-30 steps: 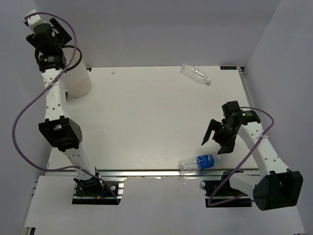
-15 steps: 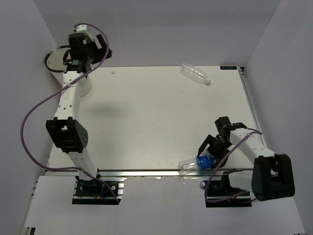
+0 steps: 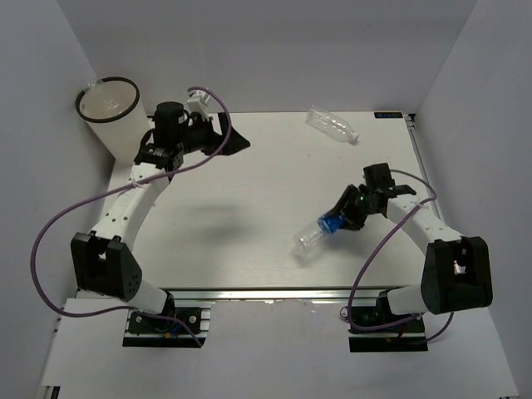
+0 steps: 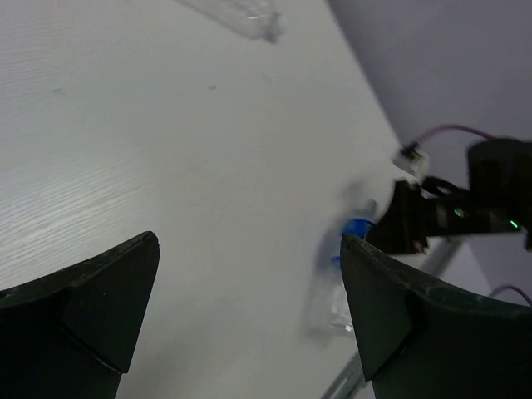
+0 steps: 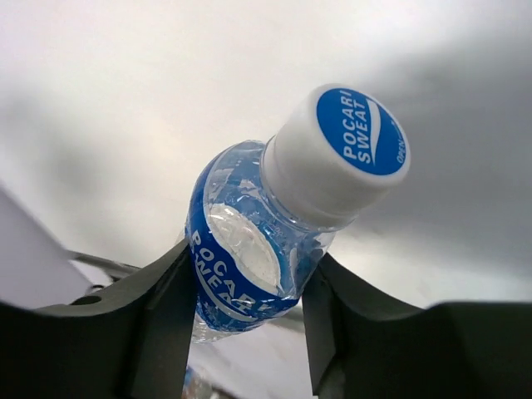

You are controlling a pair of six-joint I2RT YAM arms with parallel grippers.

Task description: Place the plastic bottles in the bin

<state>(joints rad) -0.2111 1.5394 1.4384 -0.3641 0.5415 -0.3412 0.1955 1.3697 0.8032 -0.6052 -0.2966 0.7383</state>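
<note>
- A white table (image 3: 249,208) with a faint wood grain is enclosed by plain pale grey walls (image 3: 266,50) at the far, left and right sides.
- An aluminium rail (image 3: 274,293) is seen along the near edge, where both arm bases are bolted.
- The bin (image 3: 120,137) is stood upright at the far left corner, its black-ringed rim open to the camera.
- One clear bottle (image 3: 332,125) is laid on its side by the far edge, right of centre, well apart from both arms.
- The blue-labelled bottle (image 3: 320,233) is pinched at its labelled upper part by the right gripper (image 3: 347,214), right of the table's centre. It is tilted, with its cap toward the wrist. Whether its base touches the table cannot be told.
- The left gripper (image 3: 224,137) is held over the far left part of the table, just right of the bin. Its fingers (image 4: 91,307) are spread wide with nothing between them.
- Purple cables (image 3: 50,224) are looped along both arms.
</note>
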